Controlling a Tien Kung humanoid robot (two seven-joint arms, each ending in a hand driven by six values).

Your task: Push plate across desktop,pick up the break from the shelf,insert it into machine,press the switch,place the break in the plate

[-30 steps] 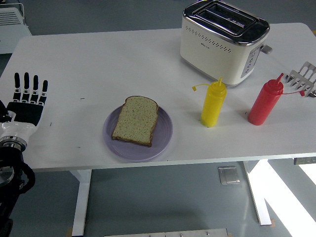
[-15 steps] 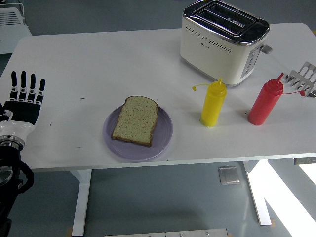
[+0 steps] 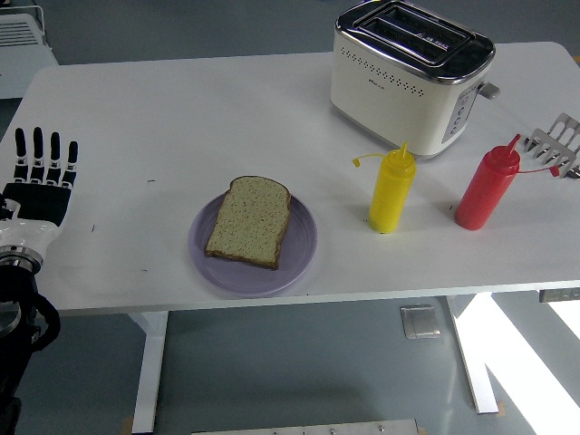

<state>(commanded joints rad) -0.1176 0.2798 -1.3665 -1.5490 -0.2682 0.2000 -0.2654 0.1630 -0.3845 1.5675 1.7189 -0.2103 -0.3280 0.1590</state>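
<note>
Bread is already lying on the plate, so by my reading the task is sitting at its very end and the only step in hand is clearing the arm away cleanly. Going from largest down: the white rectangular table (image 3: pixel 181 109) is carrying everything; the cream two-slot toaster with a chrome top (image 3: pixel 410 74) is standing at the back, right of centre, with both slots showing empty; the round lilac plate (image 3: pixel 304 237) is sitting near the front edge, just left of centre; the slice of speckled brown-crusted bread (image 3: pixel 248 221) is lying flat on it, tilted a little, its lower edge reaching close to the plate's rim but not overhanging. The black five-fingered left hand (image 3: pixel 38 186) is hovering at the table's left edge, well apart from the plate, fingers straight and spread, holding nothing. To finish well it should be kept level and drawn off sideways, away from the plate. The yellow squeeze bottle (image 3: pixel 391 192) and red squeeze bottle (image 3: pixel 486 190) are standing in front of the toaster; the wire rack (image 3: pixel 560 140) is peeking in at the right edge.
</note>
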